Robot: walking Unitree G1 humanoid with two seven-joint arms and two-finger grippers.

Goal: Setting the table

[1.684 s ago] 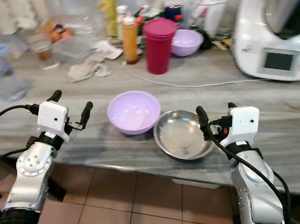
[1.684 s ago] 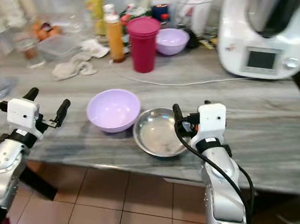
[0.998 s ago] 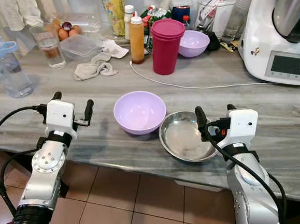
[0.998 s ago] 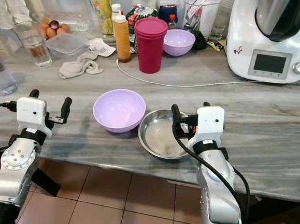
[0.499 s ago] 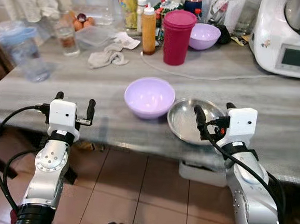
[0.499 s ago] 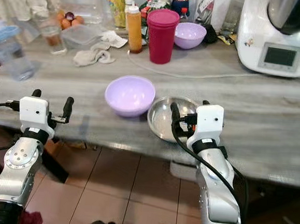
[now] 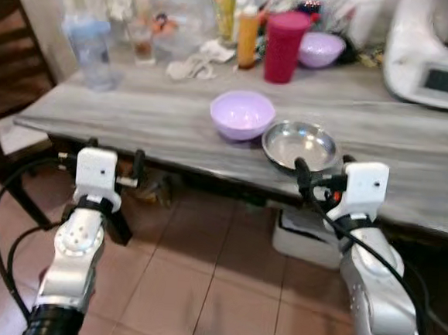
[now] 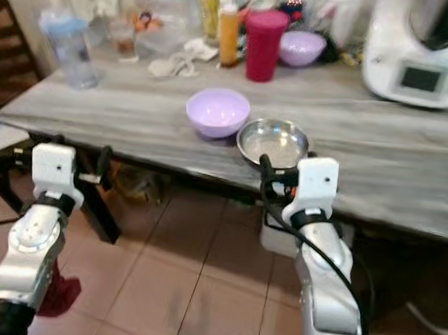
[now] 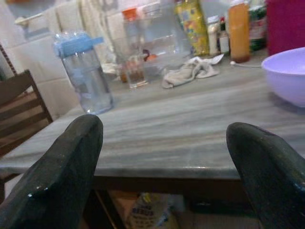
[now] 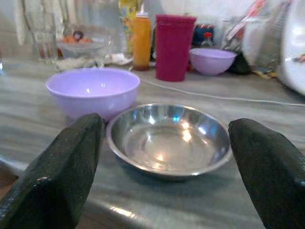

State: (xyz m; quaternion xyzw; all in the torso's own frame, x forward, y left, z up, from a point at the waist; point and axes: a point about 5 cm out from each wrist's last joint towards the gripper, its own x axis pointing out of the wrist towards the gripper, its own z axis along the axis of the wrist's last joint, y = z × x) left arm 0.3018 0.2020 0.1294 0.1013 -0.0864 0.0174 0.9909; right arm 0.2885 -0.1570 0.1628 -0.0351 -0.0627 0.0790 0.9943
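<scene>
From the head camera, the grey table (image 7: 173,125) stands ahead of the robot, and both arms are held up on the near side of its edge, over the tiled floor (image 7: 199,290). The steel bowl (image 7: 300,145) lies close to the near edge of the table, and the lilac bowl (image 7: 242,113) sits just to its left, the two rims almost touching. The right gripper (image 7: 320,177) is directly in front of the steel bowl, just short of the table edge — it is clearly the nearer arm. The left gripper (image 7: 115,165) is well apart from both bowls, to the left and below the edge. At the far side stand a red tumbler (image 7: 286,35), an orange bottle (image 7: 249,26) and a white kitchen machine (image 7: 442,53).

In the left wrist view, the left gripper's fingers (image 9: 71,162) are spread wide with nothing between them; ahead is bare table top, with the lilac bowl at the side and a water bottle (image 9: 86,71) farther off.

In the right wrist view, the right gripper's fingers (image 10: 66,167) are also spread wide and empty, and the steel bowl (image 10: 169,138) sits centred between them, straight ahead. I judge that the coming move is a further move back from the table, with both grippers still empty.
</scene>
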